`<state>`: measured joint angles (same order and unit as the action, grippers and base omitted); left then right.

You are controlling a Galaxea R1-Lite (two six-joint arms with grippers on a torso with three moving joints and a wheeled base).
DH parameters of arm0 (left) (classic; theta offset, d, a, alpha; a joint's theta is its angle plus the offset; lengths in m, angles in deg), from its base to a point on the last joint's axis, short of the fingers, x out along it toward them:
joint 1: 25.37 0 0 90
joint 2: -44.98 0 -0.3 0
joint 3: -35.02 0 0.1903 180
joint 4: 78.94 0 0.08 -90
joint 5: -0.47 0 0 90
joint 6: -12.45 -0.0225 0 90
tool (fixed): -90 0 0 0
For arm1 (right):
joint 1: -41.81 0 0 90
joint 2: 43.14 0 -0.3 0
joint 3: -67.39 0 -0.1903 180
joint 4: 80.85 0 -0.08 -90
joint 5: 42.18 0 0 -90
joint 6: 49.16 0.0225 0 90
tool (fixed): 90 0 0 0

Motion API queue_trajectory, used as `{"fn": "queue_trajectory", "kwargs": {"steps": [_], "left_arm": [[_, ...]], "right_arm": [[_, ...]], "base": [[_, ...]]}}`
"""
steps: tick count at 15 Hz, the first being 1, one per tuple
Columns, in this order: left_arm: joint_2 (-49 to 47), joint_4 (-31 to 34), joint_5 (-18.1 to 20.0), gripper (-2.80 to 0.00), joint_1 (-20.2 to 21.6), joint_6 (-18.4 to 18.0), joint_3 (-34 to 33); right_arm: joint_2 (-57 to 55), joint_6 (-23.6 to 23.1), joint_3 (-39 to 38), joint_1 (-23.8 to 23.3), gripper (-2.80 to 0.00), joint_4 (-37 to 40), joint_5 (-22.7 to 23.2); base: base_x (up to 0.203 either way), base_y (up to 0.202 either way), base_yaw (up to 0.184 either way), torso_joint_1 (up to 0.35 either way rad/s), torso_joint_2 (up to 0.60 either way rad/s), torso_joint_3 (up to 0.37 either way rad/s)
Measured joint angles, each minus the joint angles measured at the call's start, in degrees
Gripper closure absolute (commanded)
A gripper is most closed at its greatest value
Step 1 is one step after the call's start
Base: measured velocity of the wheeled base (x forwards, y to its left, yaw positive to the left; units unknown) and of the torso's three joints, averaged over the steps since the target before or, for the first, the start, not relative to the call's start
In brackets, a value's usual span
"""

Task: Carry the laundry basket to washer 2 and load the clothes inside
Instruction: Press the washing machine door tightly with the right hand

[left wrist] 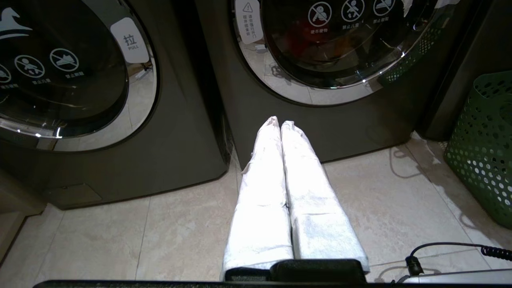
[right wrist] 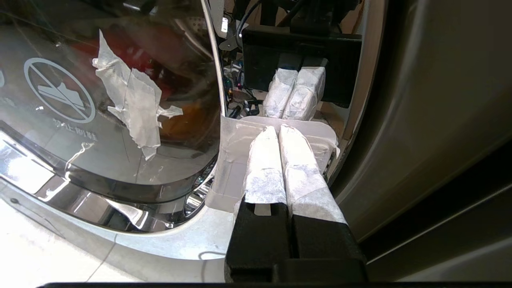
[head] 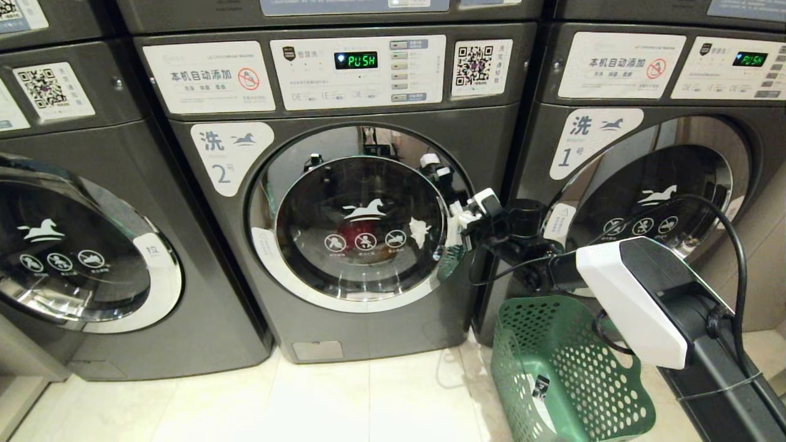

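Washer 2 [head: 344, 233] dead centre, door closed, red clothes [head: 359, 236] visible behind glass. Washer 1 [head: 645, 184] on its right, third washer [head: 92, 245] on its left. Laundry basket [head: 565, 374] parked on floor [head: 307, 405] just right of washer 2, looks empty from what shows. Right hand [right wrist: 279, 134] pinched fully together, holding nothing, tips right at white handle tab [right wrist: 236, 160] on door's right edge, seems touching. Left hand [left wrist: 279, 124] also clamped closed, empty, hanging low over floor before washer 2.
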<state>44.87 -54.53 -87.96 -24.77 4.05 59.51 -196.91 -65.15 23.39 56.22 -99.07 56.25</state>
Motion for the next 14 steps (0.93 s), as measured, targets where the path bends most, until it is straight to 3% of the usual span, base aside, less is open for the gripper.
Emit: {"fn": "queue_trajectory", "kwargs": {"steps": [14], "left_arm": [[0.00, 0.03, 0.05, 0.00, -0.02, 0.09, -0.44]], "right_arm": [[0.05, 0.00, -0.15, -0.05, 0.00, 0.80, -0.13]], "base": [[0.000, 0.000, 0.000, 0.002, 0.00, -0.042]]}}
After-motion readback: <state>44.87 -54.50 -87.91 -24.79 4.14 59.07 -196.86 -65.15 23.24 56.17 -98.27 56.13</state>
